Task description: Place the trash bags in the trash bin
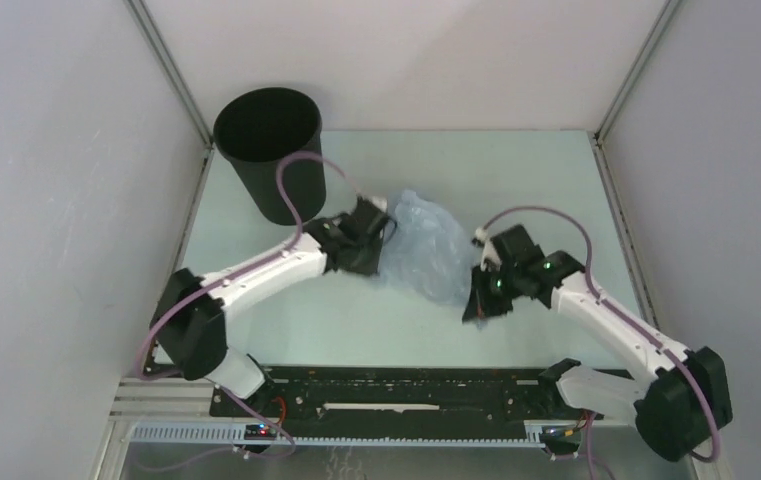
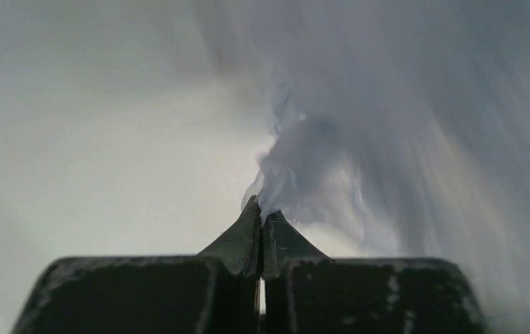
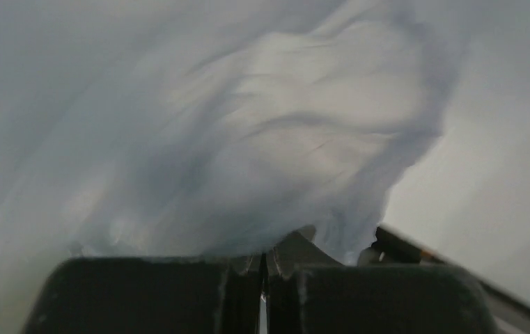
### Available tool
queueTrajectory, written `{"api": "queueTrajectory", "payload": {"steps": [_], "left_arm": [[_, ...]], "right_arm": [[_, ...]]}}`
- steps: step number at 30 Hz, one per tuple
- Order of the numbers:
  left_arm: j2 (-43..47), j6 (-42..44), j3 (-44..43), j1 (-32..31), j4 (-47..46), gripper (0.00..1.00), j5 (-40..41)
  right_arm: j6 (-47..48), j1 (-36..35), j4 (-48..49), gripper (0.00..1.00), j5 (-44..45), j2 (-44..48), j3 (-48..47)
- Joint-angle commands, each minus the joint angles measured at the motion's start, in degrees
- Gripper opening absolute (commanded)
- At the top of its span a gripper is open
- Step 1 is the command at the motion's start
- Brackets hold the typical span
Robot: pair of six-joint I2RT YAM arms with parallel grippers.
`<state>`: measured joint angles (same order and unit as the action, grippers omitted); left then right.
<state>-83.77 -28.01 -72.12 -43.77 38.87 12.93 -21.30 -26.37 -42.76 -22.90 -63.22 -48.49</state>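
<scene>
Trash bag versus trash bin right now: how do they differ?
The trash bin is matte black and opaque; the trash bag is pale blue and translucent. The trash bin stands upright, a smooth cylinder at the far left corner of the table; the trash bag is a crumpled bunch mid-table. The left gripper and right gripper each pinch the trash bag; nothing holds the trash bin.

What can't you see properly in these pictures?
- Inside of the bin: top view, all black, so its bottom doesn't show.
- Handles of the bag: lost in the crumpled film in every view.
- Tips of the right tool: right wrist view, the bag drapes over them.
- Anything beyond the left tool: left wrist view, blurred and blocked by the bag.
</scene>
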Motion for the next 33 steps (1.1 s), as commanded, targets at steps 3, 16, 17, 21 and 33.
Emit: {"api": "queueTrajectory", "payload": {"steps": [3,16,17,21,33], "left_arm": [[5.9,-3.5,-0.9,-2.8,0.2,0.00,-6.3],[1.9,7.2,-49.0,-7.8,1.6,0.05,0.4],[5.9,5.5,-41.9,-7.6,-1.7,0.10,2.1],[13.2,-6.9,-6.6,-1.3,-1.1,0.00,-0.4],[7.2,-2.4,-13.2,1.4,4.7,0.00,-10.1]], "right_arm": [[-3.1,-1.3,-0.4,0.00,-1.7,8.7,-5.9],[4.0,-2.1,-10.0,0.00,1.9,-4.4,-68.0],[3.1,-2.1,-6.9,0.00,2.0,-1.1,-59.0],[-3.5,-0.8,2.9,0.00,1.1,9.7,-19.1],[-8.3,-2.0,-0.8,0.00,1.0,10.9,-15.2]]}}
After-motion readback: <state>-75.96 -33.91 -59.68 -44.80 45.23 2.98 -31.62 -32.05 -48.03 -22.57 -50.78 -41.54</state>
